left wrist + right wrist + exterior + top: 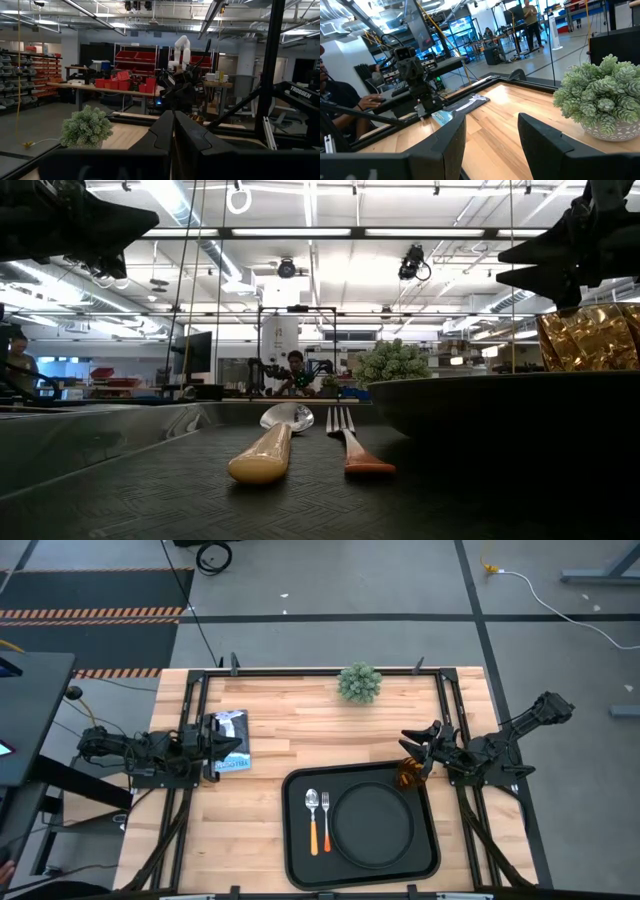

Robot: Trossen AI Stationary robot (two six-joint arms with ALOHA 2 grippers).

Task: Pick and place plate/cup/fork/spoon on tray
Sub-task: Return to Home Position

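Observation:
The black tray [296, 858] lies at the table's near middle. On it rest the round black plate [372, 823], the orange-handled spoon [313, 822] and the fork [325, 812], side by side left of the plate. The amber cup [409, 776] stands upright in the tray's far right corner; it also shows in the low view [585, 335]. My right gripper [410, 740] is open, just above and beyond the cup, touching nothing; its wrist view [492, 125] shows nothing between the fingers. My left gripper [228, 745] is shut and empty at the table's left side.
A small green plant [359, 682] stands at the table's far edge, in front of my right gripper [600, 95]. A blue-and-white packet [232, 740] lies under my left gripper. Bare wood lies between the packet and the tray. People show in the room behind.

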